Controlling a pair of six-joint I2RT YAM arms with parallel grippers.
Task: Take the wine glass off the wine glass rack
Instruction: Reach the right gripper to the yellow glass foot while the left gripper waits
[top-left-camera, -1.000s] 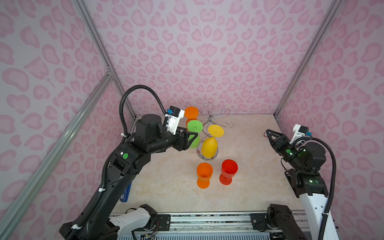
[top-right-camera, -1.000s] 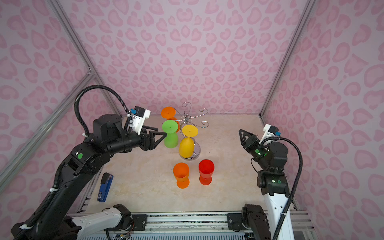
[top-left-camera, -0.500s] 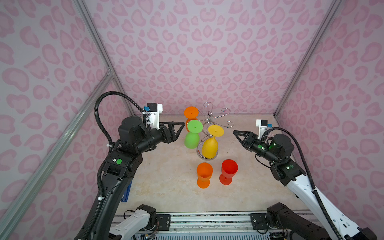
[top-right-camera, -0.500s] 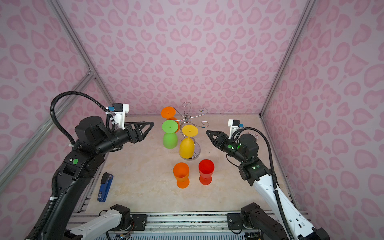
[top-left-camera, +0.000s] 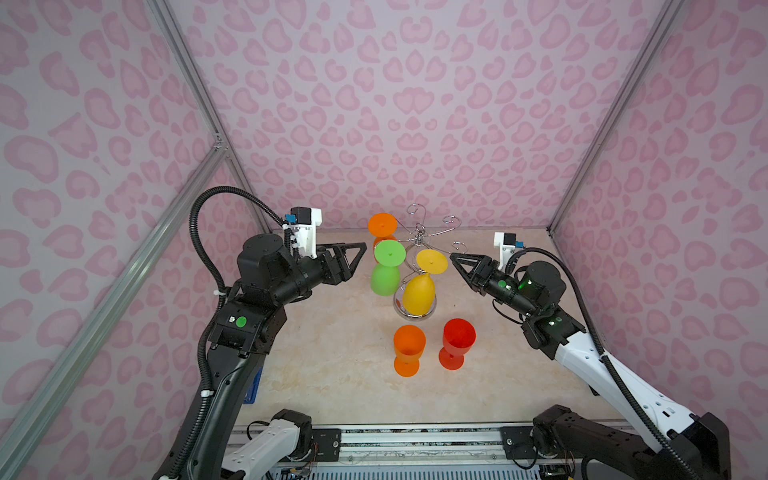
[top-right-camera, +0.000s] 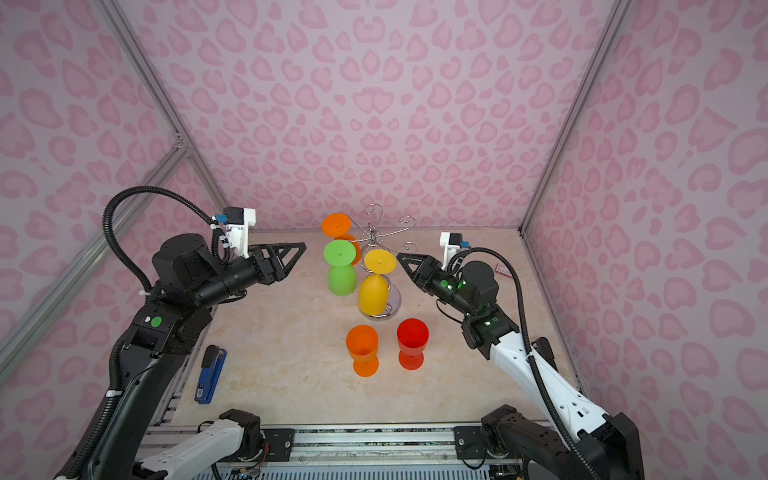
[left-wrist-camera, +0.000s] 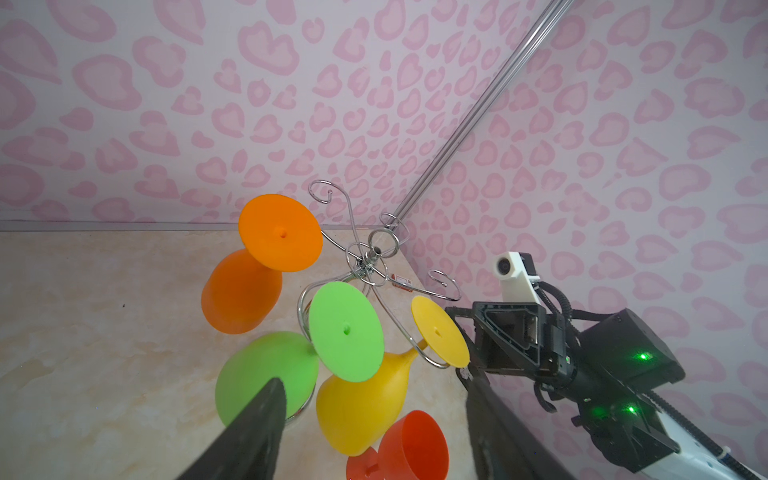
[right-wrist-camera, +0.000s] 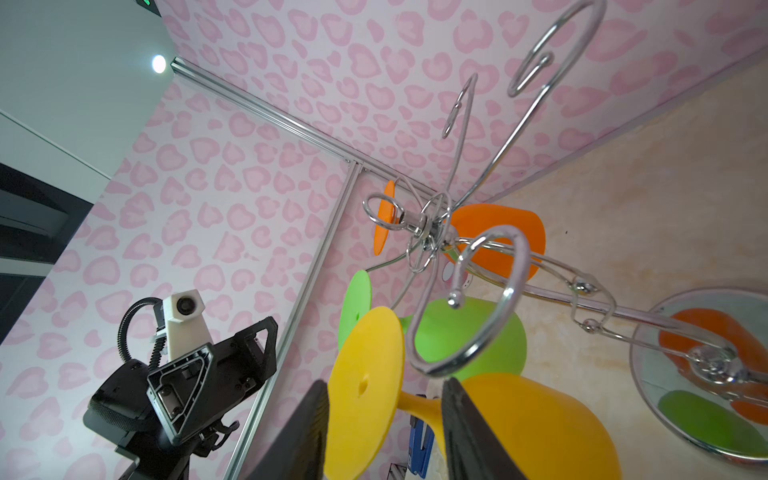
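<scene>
The right claw (top-left-camera: 457, 259) stands about half open and holds nothing; its tips are just beside the round foot of the yellow glass (top-left-camera: 419, 293), and in the right wrist view the fingers (right-wrist-camera: 469, 432) frame that foot and the stem. The left claw (top-left-camera: 353, 257) is opened wide, also empty, near the green glass (top-left-camera: 385, 280) but apart from it.

The yellow glass hangs upside down from an arm of the wine glass rack (top-left-camera: 419, 239), its bowl tilted over the round base; the green glass hangs just beside it, and an orange glass (top-left-camera: 382, 224) behind.

Several things could go wrong. If the right claw closes on the thin foot and not on the stem, the glass may probably slip. A free hook (right-wrist-camera: 490, 307) curls close before the fingers, so a forward move could catch it. The rack looks light; a sideways pull before the foot leaves its arm may drag or tip it. A swinging yellow bowl would strike the green glass. A dropped glass could hit the red glass (top-left-camera: 457, 338) on the worktop (top-left-camera: 332, 353).
</scene>
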